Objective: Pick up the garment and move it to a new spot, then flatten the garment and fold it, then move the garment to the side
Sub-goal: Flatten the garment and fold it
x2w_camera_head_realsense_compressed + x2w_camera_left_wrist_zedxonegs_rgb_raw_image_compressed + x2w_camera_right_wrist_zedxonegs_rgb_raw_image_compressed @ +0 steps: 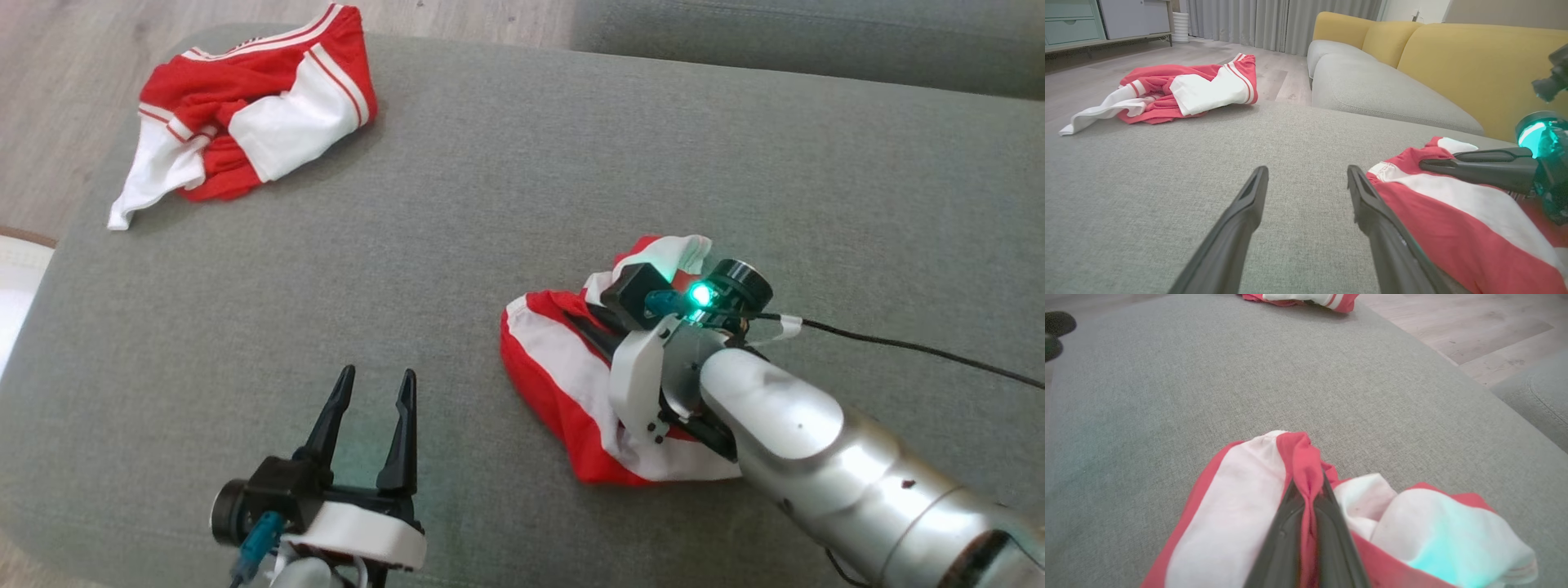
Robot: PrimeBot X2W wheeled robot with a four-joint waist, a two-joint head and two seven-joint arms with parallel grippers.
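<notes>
A crumpled red and white garment (563,376) lies on the grey cushion (506,180), right of centre. My right gripper (581,322) is shut on a raised red fold of this garment (1241,506), pinched between its dark fingers (1290,539). The left wrist view has the same garment (1453,212) at lower right with the right gripper (1425,164) lying across it. My left gripper (377,376) stands open and empty over bare cushion to the garment's left, and its fingers spread wide in its own view (1307,171).
A second red and white garment (253,114) lies bunched at the cushion's far left corner (1180,87). A black cable (922,349) trails off to the right. A grey sofa seat (1372,81) with yellow backrests (1474,61) stands beyond, with wooden floor (73,90) around it.
</notes>
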